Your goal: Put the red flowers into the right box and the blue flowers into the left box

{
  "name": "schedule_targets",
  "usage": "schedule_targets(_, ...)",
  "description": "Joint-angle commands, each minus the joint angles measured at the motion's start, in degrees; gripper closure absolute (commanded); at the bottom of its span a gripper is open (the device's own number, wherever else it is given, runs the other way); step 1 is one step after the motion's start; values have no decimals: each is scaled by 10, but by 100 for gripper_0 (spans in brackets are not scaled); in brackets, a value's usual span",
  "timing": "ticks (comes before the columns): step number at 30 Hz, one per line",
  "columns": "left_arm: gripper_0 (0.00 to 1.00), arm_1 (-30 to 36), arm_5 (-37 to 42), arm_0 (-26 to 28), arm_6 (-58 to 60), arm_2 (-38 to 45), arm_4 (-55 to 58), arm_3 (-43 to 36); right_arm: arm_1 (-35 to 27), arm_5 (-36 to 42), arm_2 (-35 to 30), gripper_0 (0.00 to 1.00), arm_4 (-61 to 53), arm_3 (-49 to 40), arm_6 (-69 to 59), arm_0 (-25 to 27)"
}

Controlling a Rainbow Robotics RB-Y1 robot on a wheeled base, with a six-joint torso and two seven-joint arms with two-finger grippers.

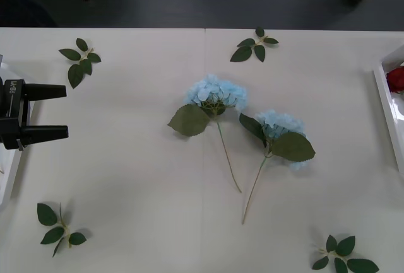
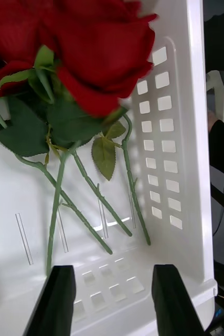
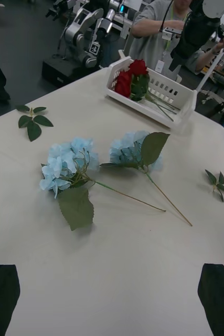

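Reach with wide-open left tool toward nearer blue hydrangea on desk; pinch stem low. Right tool open above roses.

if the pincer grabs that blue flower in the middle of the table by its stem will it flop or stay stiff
Likely top-heavy: the blue flower has a puffy head far wider than its thin stem, so a low grip may let it droop. It looks light. The big leaf may drag. The open left pincer hovers at the table's left edge.

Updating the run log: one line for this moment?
red flowers: in right box | blue flowers: two on table | left gripper: open | right gripper: open
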Motion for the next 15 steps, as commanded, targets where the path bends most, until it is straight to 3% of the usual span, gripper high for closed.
schedule_targets(1, 0, 23, 3, -5, -27, -6, 4, -16, -8, -2, -10, 56, 4, -5, 22, -6)
schedule_targets(8, 0, 23, 3, -5, -27, -6, 4, -16, -8, 3, -25, 57, -28, -27, 22, -6)
schedule_targets(15, 0, 23, 3, -5, -27, -6, 4, -16, -8, 85, -67, 57, -102, -110, 12, -6)
